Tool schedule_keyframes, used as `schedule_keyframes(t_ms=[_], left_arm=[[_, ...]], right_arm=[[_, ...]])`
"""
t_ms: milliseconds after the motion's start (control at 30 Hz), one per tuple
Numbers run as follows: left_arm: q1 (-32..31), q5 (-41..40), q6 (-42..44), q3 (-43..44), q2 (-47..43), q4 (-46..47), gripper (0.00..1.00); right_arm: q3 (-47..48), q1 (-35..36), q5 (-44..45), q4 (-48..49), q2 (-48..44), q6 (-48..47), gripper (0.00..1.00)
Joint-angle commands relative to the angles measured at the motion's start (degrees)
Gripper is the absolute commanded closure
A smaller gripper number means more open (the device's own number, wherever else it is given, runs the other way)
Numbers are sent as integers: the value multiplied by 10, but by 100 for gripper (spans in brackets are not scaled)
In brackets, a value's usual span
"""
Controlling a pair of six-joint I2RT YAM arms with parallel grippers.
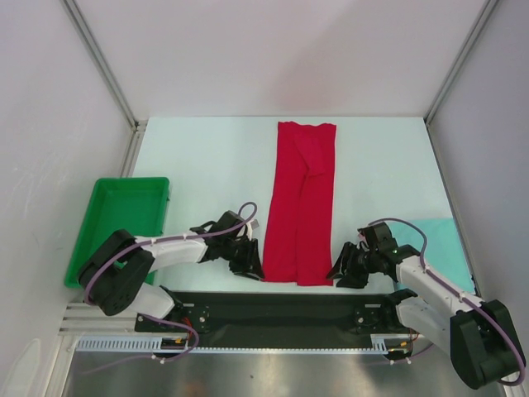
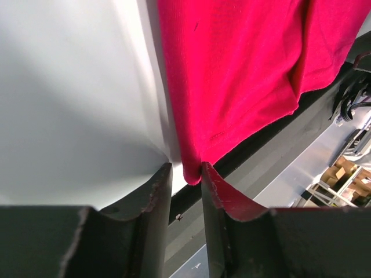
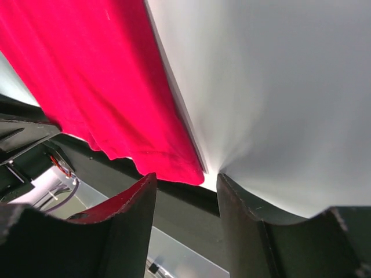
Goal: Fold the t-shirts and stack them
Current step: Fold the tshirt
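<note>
Top external view: the red t-shirt [image 1: 302, 203] lies on the bench [image 1: 207, 165] as a long narrow strip. Its long axis runs straight away from the arms, and its near short edge sits between the two pincers. The left pincer [image 1: 250, 267] is just beside the near left corner and the right pincer [image 1: 341, 271] just beside the near right corner. Each arm is thus nearest to its own corner, and the cloth stretches away from both.

From the left wrist, the jaws stand at a narrow gap with the red corner tucked between the fingers [image 2: 217, 188]. A sliver of daylight shows on one side, so I judge the corner is not yet nipped, though the angle leaves that uncertain. From the right wrist, the jaws stand wider, about half parted and holding nothing. The other red corner lies just inside the gap, towards one of the fingers [image 3: 136, 202].

The teal t-shirt [image 1: 442, 244] rests as a folded rectangle at the right side of the bench, beside the right arm and apart from the red one.

Count: two t-shirts, one red and one teal; two pincers; one green tray [image 1: 124, 219] at the left.
</note>
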Motion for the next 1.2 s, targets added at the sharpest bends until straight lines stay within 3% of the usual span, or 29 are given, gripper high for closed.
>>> schedule_keyframes(t_ms=[0, 133, 233, 333, 367, 400, 433, 667, 833, 1167], left_arm=[[3, -15, 18, 4, 17, 8, 67], [4, -19, 16, 7, 18, 7, 72], [4, -20, 13, 8, 19, 6, 76], [4, -16, 4, 9, 20, 12, 88], [4, -13, 2, 11, 20, 11, 93], [3, -7, -7, 14, 18, 10, 100], [3, -3, -14, 17, 17, 10, 100], [5, -12, -65, 124, 3, -11, 100], [36, -36, -74, 257, 70, -30, 100], [145, 16, -33, 482, 266, -67, 100]], right_arm=[[-15, 2, 2, 37, 15, -12, 49], [-25, 2, -6, 62, 43, -14, 51], [-33, 2, -14, 75, 53, -20, 60], [-32, 2, -14, 66, 50, -30, 76], [-29, 2, -15, 61, 41, -32, 89], [-17, 2, -18, 45, 35, -33, 96], [-10, 2, -20, 35, 30, -33, 100], [119, -44, -20, -34, 22, -47, 100], [240, -105, -48, -29, 149, -98, 100], [487, -146, -62, -19, 416, -143, 100]])
